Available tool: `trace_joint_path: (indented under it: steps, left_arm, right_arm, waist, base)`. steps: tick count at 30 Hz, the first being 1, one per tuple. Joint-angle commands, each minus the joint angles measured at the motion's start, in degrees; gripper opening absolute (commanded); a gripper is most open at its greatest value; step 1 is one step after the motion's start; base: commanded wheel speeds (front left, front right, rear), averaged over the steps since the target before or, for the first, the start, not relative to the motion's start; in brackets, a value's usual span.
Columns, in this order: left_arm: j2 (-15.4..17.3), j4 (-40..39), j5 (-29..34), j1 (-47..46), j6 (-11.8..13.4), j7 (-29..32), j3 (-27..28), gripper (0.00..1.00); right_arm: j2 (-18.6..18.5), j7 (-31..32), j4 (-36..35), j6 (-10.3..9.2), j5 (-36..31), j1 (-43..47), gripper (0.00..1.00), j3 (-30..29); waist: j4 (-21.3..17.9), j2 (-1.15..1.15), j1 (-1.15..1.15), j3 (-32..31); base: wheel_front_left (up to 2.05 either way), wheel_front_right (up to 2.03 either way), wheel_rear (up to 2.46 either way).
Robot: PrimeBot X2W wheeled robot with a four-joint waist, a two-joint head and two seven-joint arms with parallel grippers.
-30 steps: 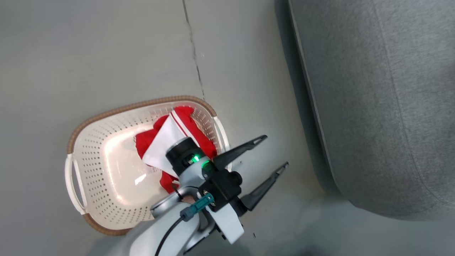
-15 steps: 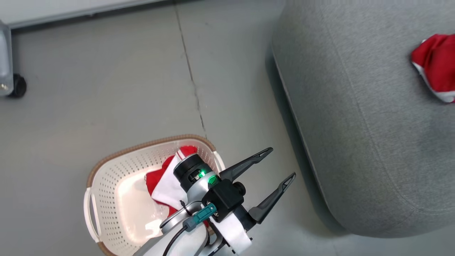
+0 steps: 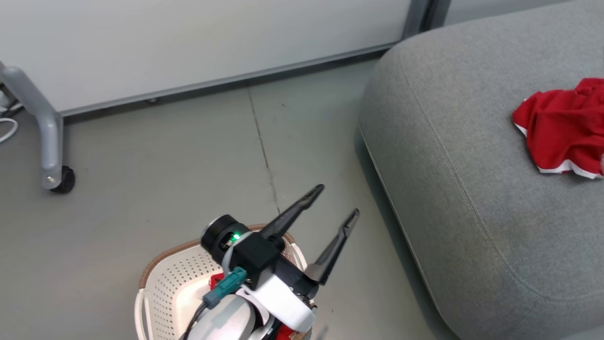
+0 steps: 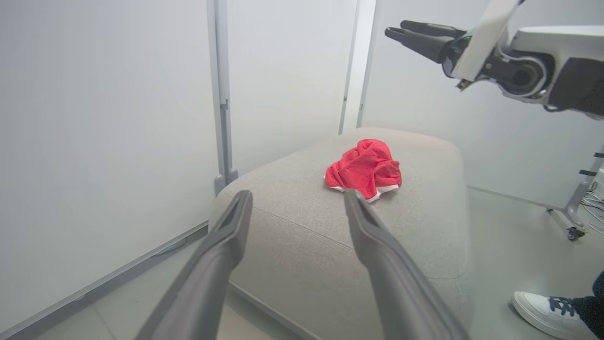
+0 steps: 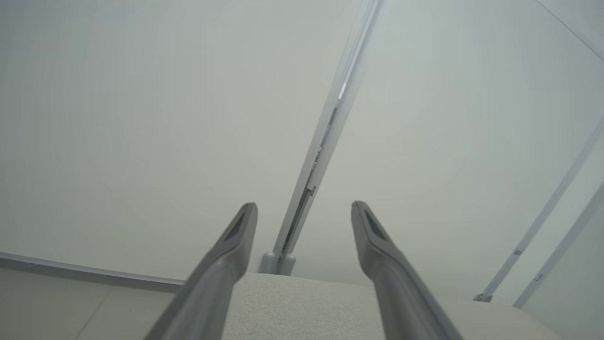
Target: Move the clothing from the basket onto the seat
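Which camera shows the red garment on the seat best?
Left wrist view: the red garment lies nearly whole on the seat. Head view crops it at the right edge; right wrist view faces the wall.

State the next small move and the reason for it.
Probably draw the open, empty left gripper up and left, clear of the basket, before reaching in: red clothing shows there beneath it, while one garment already lies on the seat.

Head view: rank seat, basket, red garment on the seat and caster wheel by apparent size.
1. seat, by far.
2. basket, though cut off by the frame.
3. red garment, also cropped; 2 and 3 are unsure.
4. caster wheel.
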Motion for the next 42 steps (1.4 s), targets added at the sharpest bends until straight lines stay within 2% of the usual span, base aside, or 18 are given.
trace_joint_path:
  steps: [1, 7, 12, 15, 22, 28, 31, 35, 42]
  left_arm:
    - [-0.2, -0.5, -0.3, 1.1, -0.1, 0.0, 1.1, 1.00]
    - [-0.6, -1.8, 0.8, 3.8, -0.1, 0.0, 5.9, 1.00]
    - [-0.8, -1.0, 1.9, 6.2, -0.1, 0.0, 9.8, 1.00]
    - [-0.9, -0.5, 2.5, 8.1, -0.1, 0.0, 12.4, 1.00]
    - [-1.0, -1.3, 2.4, 12.8, 0.5, 0.0, 18.7, 1.00]
    - [-1.0, -0.3, 2.7, 15.3, 2.0, 0.0, 20.7, 1.00]
    - [-0.9, 0.6, 2.6, 16.0, 3.6, 0.0, 21.1, 1.00]
    - [-0.9, 0.9, -0.8, 16.9, 6.1, 0.0, 22.4, 1.00]
    - [-0.9, 1.4, -0.7, 17.6, 6.6, 0.0, 22.7, 1.00]
  right_arm:
    - [1.1, -0.3, -2.4, 0.02, -1.1, 2.6, 1.00, -1.2]
    - [6.8, -0.3, -15.9, 0.02, -4.1, 13.1, 1.00, -4.8]
    - [11.2, -0.3, -20.7, 0.02, -3.2, 19.9, 1.00, -5.7]
    - [13.2, -0.3, -22.3, 0.02, -3.6, 24.1, 1.00, -4.3]
    - [17.6, -0.3, -22.5, 0.02, -4.7, 30.9, 1.00, -2.8]
    - [20.6, -0.3, -21.3, 0.02, -7.3, 34.6, 1.00, -4.1]
    - [22.2, -0.3, -20.6, 0.02, -8.4, 36.2, 1.00, -4.1]
    - [24.1, -0.3, -20.0, 0.02, -9.7, 38.0, 1.00, -4.9]
    - [25.6, -0.3, -19.0, 0.02, -10.4, 38.7, 1.00, -5.3]
  waist:
    - [1.1, 0.00, 0.00, -1.6]
    - [4.4, 0.00, 0.00, -4.3]
    - [7.7, 0.00, 0.00, -6.3]
    - [9.9, 0.00, 0.00, -7.4]
    - [13.7, 0.00, 0.00, -8.8]
    - [16.4, 0.00, 0.00, -9.4]
    - [17.4, 0.00, 0.00, -9.8]
    - [18.0, 0.00, 0.00, -10.0]
    - [17.8, 0.00, 0.00, -10.0]
  base:
    - [0.00, 0.00, 0.00]
    - [0.00, 0.00, 0.00]
    - [0.00, 0.00, 0.00]
    - [0.00, 0.00, 0.00]
    - [0.00, 0.00, 0.00]
    - [0.00, 0.00, 0.00]
    - [0.00, 0.00, 0.00]
    - [0.00, 0.00, 0.00]
    - [0.00, 0.00, 0.00]
